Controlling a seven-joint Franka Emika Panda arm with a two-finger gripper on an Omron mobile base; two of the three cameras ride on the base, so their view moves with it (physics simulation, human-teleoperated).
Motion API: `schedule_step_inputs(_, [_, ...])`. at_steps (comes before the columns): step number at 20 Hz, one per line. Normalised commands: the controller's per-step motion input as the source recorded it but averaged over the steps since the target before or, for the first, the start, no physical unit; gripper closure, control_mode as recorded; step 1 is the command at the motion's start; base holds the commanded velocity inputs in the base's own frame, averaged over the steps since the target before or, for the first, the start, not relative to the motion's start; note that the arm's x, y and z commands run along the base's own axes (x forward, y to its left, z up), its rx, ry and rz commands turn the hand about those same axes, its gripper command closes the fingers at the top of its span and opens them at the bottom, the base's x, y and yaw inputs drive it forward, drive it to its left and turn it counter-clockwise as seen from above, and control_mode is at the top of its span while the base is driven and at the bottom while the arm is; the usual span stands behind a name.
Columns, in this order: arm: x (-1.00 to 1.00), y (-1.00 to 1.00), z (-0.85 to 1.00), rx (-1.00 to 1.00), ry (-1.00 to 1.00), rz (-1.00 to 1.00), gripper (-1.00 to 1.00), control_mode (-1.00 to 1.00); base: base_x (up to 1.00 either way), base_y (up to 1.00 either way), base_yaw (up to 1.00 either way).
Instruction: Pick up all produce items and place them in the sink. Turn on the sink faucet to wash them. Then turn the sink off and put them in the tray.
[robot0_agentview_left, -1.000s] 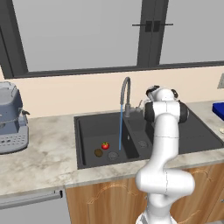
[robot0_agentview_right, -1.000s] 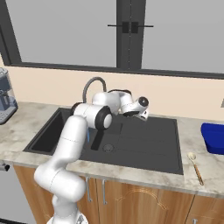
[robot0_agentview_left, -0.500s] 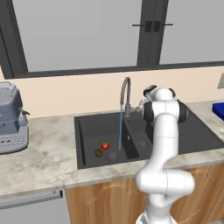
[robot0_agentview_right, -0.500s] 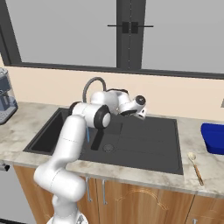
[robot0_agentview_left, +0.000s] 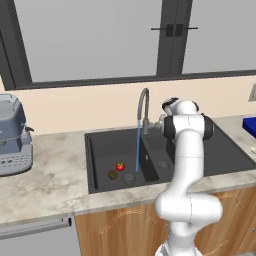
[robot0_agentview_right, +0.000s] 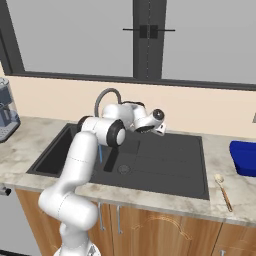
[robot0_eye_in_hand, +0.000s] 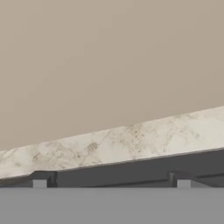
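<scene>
Scene: a simulated kitchen counter under a window, with the sink (robot0_agentview_left: 100, 142) at the centre of the left base view.
Produce items: 2 small round things lie in the left basin, lower left of centre. The red item (robot0_agentview_left: 120, 166) sits just beside the brown item (robot0_agentview_left: 112, 175), and both are near the round drain (robot0_agentview_left: 129, 177).
Sink faucet (robot0_agentview_left: 143, 107): its arched spout rises at the centre of the frame, and a thin blue stream of water (robot0_agentview_left: 138, 147) falls from it into the left basin, landing to the right of the produce.
Gripper (robot0_eye_in_hand: 111, 178): at the bottom of the hand view the 2 dark finger tips stand far apart with nothing between them. The hand faces the beige wall and the marble counter edge behind the sink.
Tray (robot0_agentview_right: 244, 158): a blue container at the right edge of the right base view, well apart from the produce.
Risk 1: the stream seems to miss both items, so they may go unwashed.
Risk 2: the hand is close to the faucet base, and a swing could knock the lever or the spout.
Risk 3: round, wet produce may roll or slip from the fingers when picked up.
</scene>
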Motion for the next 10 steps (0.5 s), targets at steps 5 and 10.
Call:
schedule_step_inputs(5, [0.61,1.0,-0.17,0.0,-0.12,0.16,-1.0,-1.0,0.0,0.0,0.0])
schedule_step_inputs(10, [0.63,1.0,0.08,0.0,-0.19,0.12,-1.0,-1.0,0.0,0.0,0.0])
